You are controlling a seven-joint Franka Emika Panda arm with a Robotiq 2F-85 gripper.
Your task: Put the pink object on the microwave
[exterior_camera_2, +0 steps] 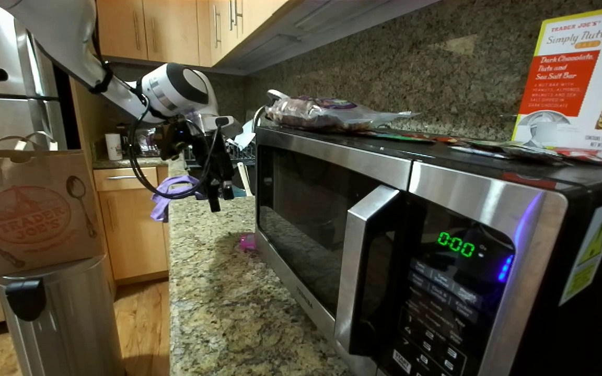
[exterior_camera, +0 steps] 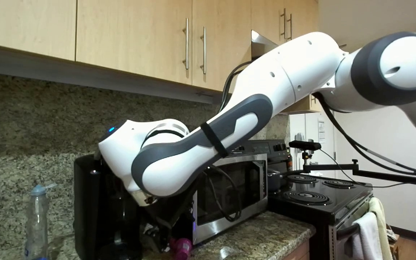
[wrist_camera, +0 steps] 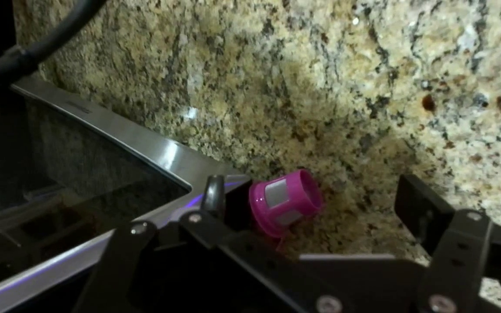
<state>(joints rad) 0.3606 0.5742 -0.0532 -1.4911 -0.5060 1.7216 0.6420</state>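
The pink object [wrist_camera: 283,204] is a small magenta cup with pale grey mesh panels. It lies tilted on its side on the granite counter by the front corner of the microwave. It also shows in both exterior views [exterior_camera: 182,248] [exterior_camera_2: 247,241]. The silver microwave [exterior_camera: 226,227] has a dark glass door; it shows too in an exterior view [exterior_camera_2: 374,224] and in the wrist view [wrist_camera: 159,150]. My gripper [wrist_camera: 326,208] is open above the counter. The pink object appears between the fingers, nearer the left finger. In an exterior view the gripper [exterior_camera_2: 221,198] hangs above it, apart from it.
A black coffee maker [exterior_camera: 87,206] and a clear bottle [exterior_camera: 37,224] stand beside the arm. A bagged food package [exterior_camera_2: 316,112], flat packets [exterior_camera_2: 515,150] and a snack bar box [exterior_camera_2: 567,78] lie or stand on the microwave's top. A cable loop [exterior_camera_2: 141,180] hangs from the wrist.
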